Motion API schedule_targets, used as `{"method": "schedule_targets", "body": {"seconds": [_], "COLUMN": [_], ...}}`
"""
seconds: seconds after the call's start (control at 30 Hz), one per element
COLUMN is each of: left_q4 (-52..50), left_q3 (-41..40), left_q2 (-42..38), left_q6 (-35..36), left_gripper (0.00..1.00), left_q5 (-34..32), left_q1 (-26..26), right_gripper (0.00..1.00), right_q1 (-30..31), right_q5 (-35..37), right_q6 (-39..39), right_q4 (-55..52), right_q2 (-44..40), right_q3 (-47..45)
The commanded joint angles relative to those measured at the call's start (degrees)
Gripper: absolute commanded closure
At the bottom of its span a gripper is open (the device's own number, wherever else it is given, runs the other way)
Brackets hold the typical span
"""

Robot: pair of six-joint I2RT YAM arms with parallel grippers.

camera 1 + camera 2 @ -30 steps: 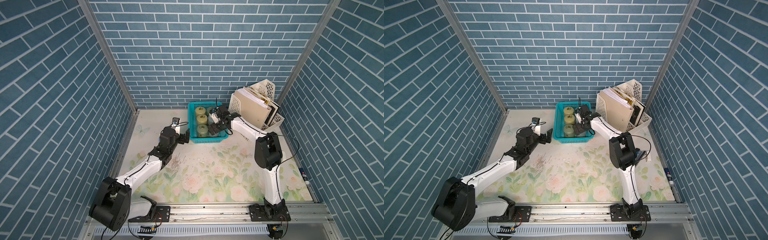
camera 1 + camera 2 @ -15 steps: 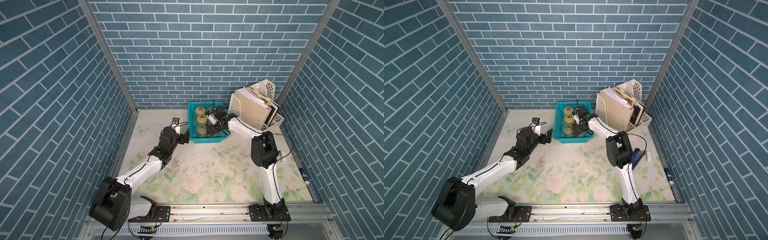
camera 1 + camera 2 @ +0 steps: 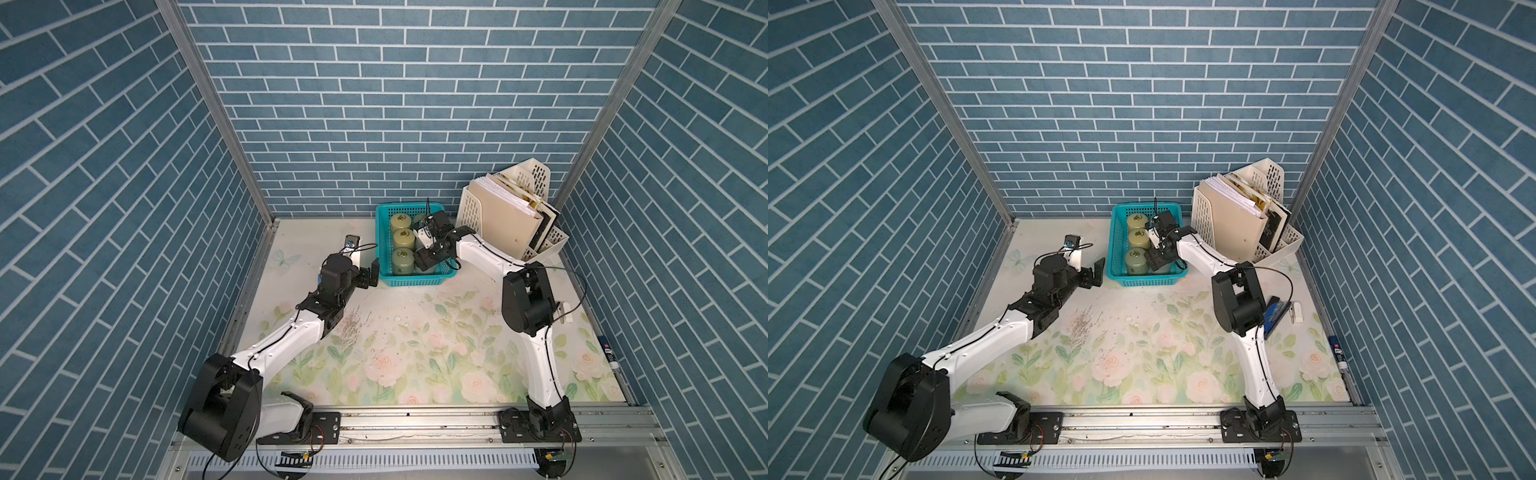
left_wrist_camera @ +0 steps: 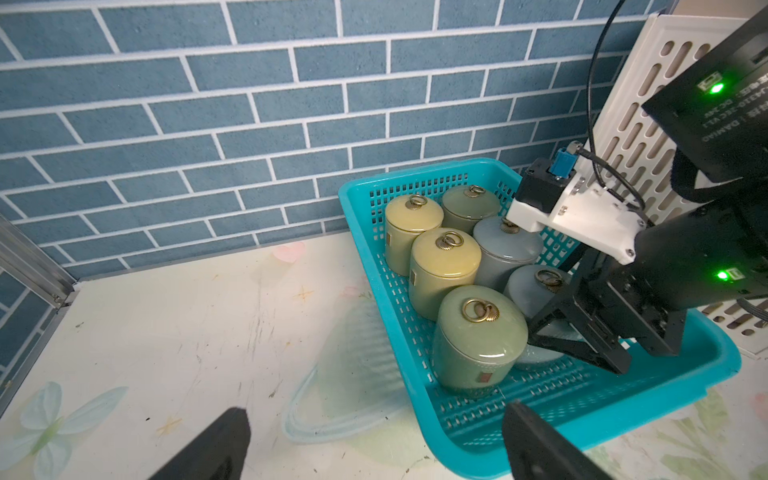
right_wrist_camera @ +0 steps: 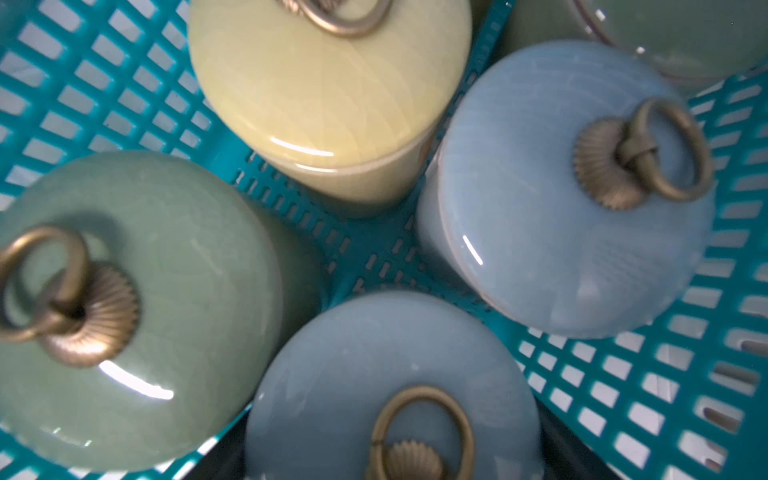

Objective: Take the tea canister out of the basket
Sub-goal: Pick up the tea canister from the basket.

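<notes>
Glazed ceramic, blue-grey: the tea canister (image 4: pixel 525 293) stands front-right in the basket (image 4: pixel 415 169), probably heavy, slick, breakable. My right gripper (image 4: pixel 540 334) straddles its body below the lid; whether the jaws press yet, I cannot tell.

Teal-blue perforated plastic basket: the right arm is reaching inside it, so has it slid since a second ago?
No. The basket keeps the same gap to the cream-white perforated file holder beside it in both top views.
</notes>
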Motion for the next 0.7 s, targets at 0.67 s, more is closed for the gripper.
{"method": "schedule_targets", "body": {"seconds": [0.67], "left_q4": [-4.62], "left_q3": [5.36], "left_q2": [-7.02], "left_q6": [-1.04], "left_gripper": [0.0], "left_q5": [6.84], "left_q1": [-2.96], "right_gripper": [1.0], "right_q1": [5.25], "right_q5": [1.33], "right_q6": [-4.46], "right_q4": [4.23], "right_q2": [-29.64], "right_q3": [-15.89]}}
